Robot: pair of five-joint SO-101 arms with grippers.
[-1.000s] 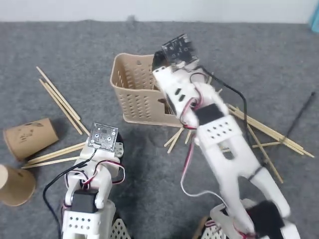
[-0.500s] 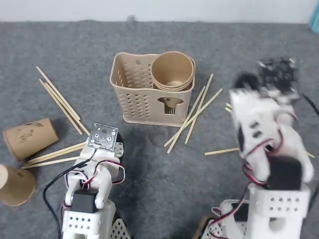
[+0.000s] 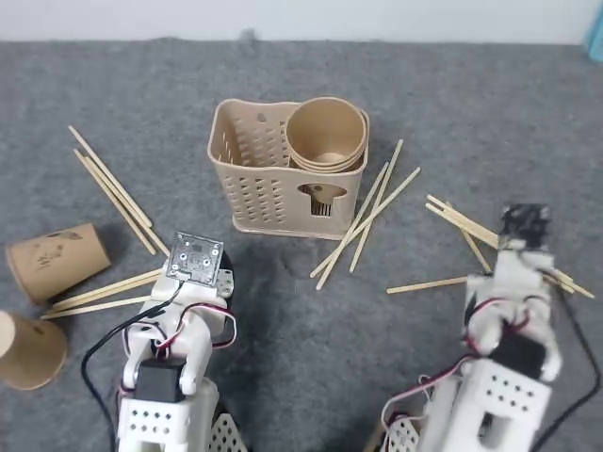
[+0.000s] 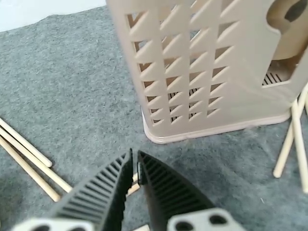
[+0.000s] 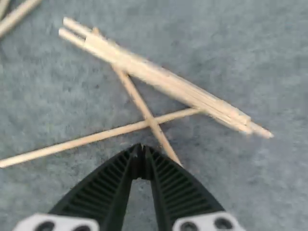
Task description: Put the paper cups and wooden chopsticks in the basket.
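A beige perforated basket point(image 3: 268, 184) stands mid-table with stacked paper cups point(image 3: 325, 132) inside its right end. Two more paper cups lie at the far left, one point(image 3: 57, 259) on its side and one point(image 3: 28, 348) near the front edge. Wooden chopsticks lie in groups: left of the basket point(image 3: 113, 193), by the left arm point(image 3: 104, 292), against the basket's right side point(image 3: 367, 217), and at the right point(image 3: 471, 226). My left gripper point(image 4: 134, 156) is shut and empty, just in front of the basket point(image 4: 192, 72). My right gripper point(image 5: 142, 147) is shut and empty above crossed chopsticks point(image 5: 163, 79).
Grey carpet covers the table. The left arm point(image 3: 193, 268) sits front left, the right arm point(image 3: 513, 301) front right. A white wall edge runs along the back. Open carpet lies between the two arms, in front of the basket.
The right arm swung from over the basket back to the front right, above the right chopstick pile, uncovering the stacked cups in the basket. The left arm stayed still.
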